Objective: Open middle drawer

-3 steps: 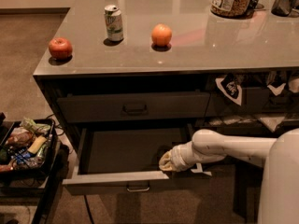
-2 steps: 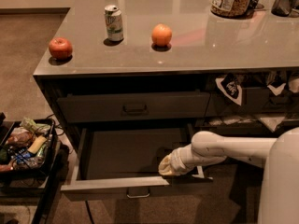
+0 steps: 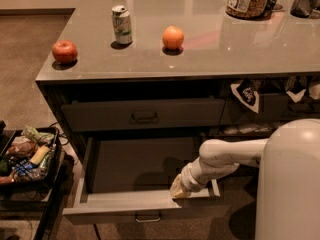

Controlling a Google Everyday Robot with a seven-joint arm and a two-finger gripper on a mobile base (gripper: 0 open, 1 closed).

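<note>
Our gripper (image 3: 179, 191) sits on the drawer (image 3: 110, 205) front, lower centre — its grip we cannot tell — the drawer has slid further out, so it looks nearly open

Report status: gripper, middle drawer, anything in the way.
Gripper down inside the middle drawer, against its front wall, right of centre. Drawer pulled well out. Tray of items left of the drawer, apart from it.

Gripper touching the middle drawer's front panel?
Yes: camera view shows the gripper inside the open middle drawer, overlapping its front panel's inner edge; the drawer has slid further out with it.
</note>
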